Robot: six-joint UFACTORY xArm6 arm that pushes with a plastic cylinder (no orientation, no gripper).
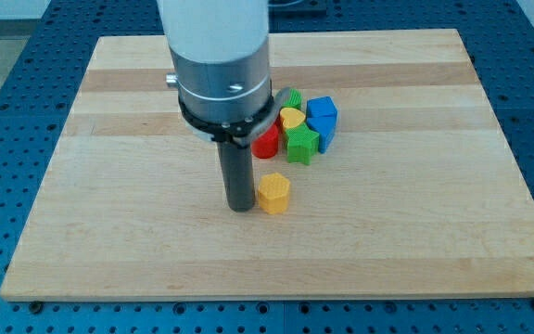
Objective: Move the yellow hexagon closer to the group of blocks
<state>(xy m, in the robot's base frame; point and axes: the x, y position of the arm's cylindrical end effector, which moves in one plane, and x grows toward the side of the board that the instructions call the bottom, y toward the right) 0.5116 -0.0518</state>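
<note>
The yellow hexagon [273, 193] lies on the wooden board [109, 186], a little below the group of blocks. My tip [241, 208] rests on the board just left of the hexagon, touching or nearly touching its left side. The group sits above and to the right: a red block [266, 142], a yellow heart-shaped block [291, 118], a green star-like block [301, 143], a second green block [294, 98] and two blue blocks [322, 109] [325, 131]. The arm's body hides part of the group's left side.
The wooden board lies on a blue perforated table [7, 56]. The arm's wide grey and white body [221, 65] hangs over the board's upper middle.
</note>
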